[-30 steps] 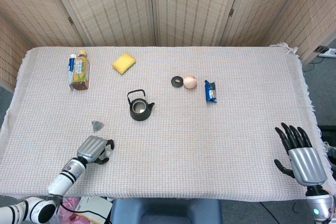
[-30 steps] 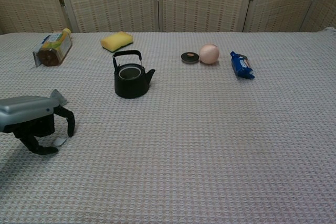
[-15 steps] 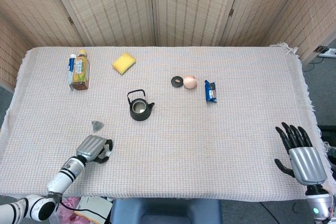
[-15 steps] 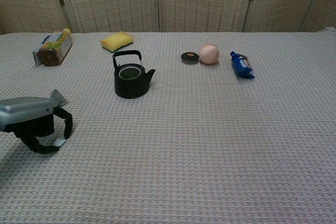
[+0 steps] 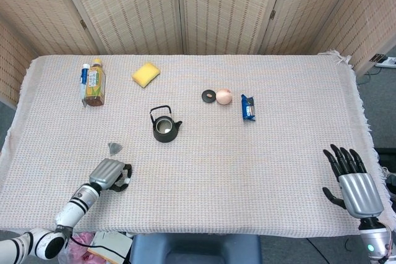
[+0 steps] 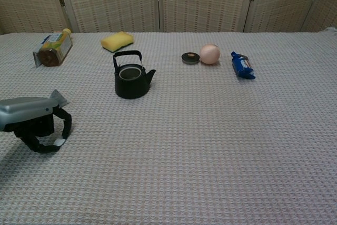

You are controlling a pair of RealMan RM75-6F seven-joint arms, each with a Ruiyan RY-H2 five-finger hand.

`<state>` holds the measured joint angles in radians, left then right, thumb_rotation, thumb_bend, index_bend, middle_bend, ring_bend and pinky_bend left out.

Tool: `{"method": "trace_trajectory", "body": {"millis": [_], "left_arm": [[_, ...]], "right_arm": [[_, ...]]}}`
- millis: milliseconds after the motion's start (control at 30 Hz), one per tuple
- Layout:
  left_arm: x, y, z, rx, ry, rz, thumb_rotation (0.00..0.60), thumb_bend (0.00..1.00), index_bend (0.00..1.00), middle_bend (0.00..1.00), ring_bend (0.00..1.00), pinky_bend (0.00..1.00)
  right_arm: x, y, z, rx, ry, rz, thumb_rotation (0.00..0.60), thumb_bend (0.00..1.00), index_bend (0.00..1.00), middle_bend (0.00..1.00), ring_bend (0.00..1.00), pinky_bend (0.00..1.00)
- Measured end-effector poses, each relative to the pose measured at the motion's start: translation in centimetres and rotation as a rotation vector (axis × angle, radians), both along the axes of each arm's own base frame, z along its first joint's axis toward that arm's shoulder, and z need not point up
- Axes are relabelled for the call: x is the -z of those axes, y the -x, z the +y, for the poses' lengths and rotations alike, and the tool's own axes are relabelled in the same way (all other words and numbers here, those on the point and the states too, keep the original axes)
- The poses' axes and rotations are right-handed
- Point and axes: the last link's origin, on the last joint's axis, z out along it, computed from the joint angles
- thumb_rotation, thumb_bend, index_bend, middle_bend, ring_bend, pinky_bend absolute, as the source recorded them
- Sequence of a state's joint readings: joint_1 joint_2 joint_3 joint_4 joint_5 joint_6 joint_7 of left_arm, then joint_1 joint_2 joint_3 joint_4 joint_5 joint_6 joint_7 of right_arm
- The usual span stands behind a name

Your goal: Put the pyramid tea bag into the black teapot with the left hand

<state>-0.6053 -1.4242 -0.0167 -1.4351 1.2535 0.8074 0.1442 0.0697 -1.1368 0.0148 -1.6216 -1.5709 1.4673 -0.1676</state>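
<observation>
The black teapot (image 5: 164, 127) (image 6: 131, 77) stands open-topped, left of the table's middle. The grey pyramid tea bag (image 5: 115, 147) (image 6: 58, 97) lies on the cloth to its front left. My left hand (image 5: 110, 175) (image 6: 31, 118) rests just in front of the tea bag, fingers curled down. Thumb and a finger pinch the bag's small white tag (image 6: 59, 142) at the cloth. My right hand (image 5: 352, 180) hovers at the table's front right corner with fingers spread and nothing in it. The chest view does not show it.
A tea bottle (image 5: 94, 83) (image 6: 54, 47) lies at the back left, a yellow sponge (image 5: 146, 74) (image 6: 117, 41) beside it. Behind and right of the teapot are a black round lid (image 5: 209, 96) (image 6: 190, 57), a peach ball (image 5: 224, 96) (image 6: 210, 54) and a blue packet (image 5: 247, 107) (image 6: 243, 65).
My left hand's fingers have curled in and closed on the white tag, which lay free between them before. The right hand has barely moved.
</observation>
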Motion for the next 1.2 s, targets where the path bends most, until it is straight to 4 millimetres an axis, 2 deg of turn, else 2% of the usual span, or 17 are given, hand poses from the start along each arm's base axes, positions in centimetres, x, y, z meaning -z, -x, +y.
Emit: {"method": "trace_trajectory", "body": {"millis": [600, 967, 1200], "left_arm": [[-0.8, 0.1, 0.0, 0.002, -0.016, -0.012, 0.600, 0.40, 0.60, 1.00, 0.92, 0.92], [-1.2, 0.1, 0.0, 0.003, -0.041, -0.017, 0.600, 0.51, 0.69, 1.00, 0.92, 0.92], [-1.6, 0.3, -0.1, 0.008, -0.061, -0.011, 0.600, 0.53, 0.70, 1.00, 0.92, 0.92]], "right_arm": [[0.2, -0.1, 0.0, -0.004, -0.004, 0.003, 0.600, 0.18, 0.00, 0.00, 0.00, 0.00], [0.3, -0.1, 0.0, -0.005, -0.009, 0.006, 0.600, 0.18, 0.00, 0.00, 0.00, 0.00], [0.5, -0.2, 0.0, -0.007, -0.015, 0.009, 0.600, 0.18, 0.00, 0.00, 0.00, 0.00]]}}
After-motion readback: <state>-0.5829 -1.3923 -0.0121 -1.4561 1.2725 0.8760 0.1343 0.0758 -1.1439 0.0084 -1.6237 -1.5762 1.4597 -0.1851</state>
